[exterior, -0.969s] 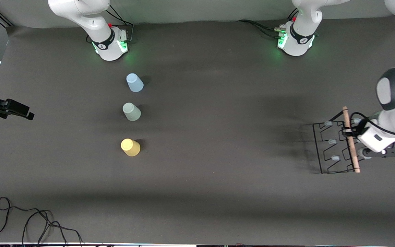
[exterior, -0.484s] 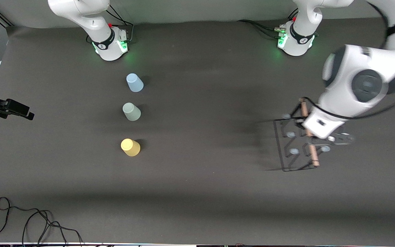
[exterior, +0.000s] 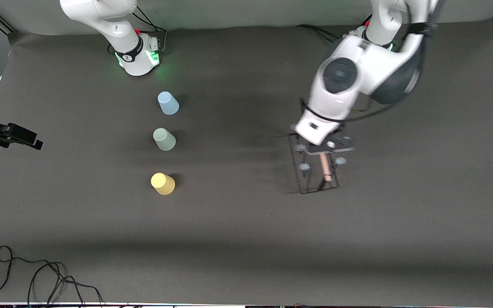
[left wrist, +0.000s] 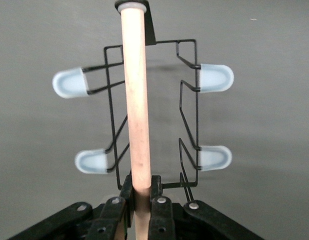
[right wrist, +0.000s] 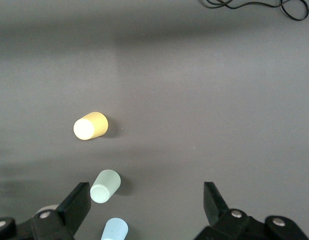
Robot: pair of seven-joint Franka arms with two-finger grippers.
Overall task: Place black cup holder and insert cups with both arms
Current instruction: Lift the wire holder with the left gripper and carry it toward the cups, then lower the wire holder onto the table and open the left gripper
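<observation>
cup holder (exterior: 313,171): black wire, light wooden rod, pale blue peg caps
cups: light blue (exterior: 168,103), pale green (exterior: 164,139), yellow (exterior: 162,183)
arms: white, dark grippers
table (exterior: 246,239): plain dark grey
cable (exterior: 37,278): black

Materials and finishes. The black cup holder (left wrist: 187,105) is showing thin black wire with a slight sheen; its rod handle (left wrist: 136,105) is presenting pale, smooth, unvarnished-looking wood, and its peg caps (left wrist: 215,78) are appearing as translucent pale blue plastic or rubber. The light blue cup (exterior: 168,103), the pale green cup (exterior: 164,139) and the yellow cup (exterior: 162,183) are showing smooth, matt pastel plastic. The table (exterior: 246,239) is lying under a dark grey matt covering. The left arm (exterior: 357,77) is displaying glossy white casing, and the left gripper (left wrist: 139,207) matt black parts with metal screws.
</observation>
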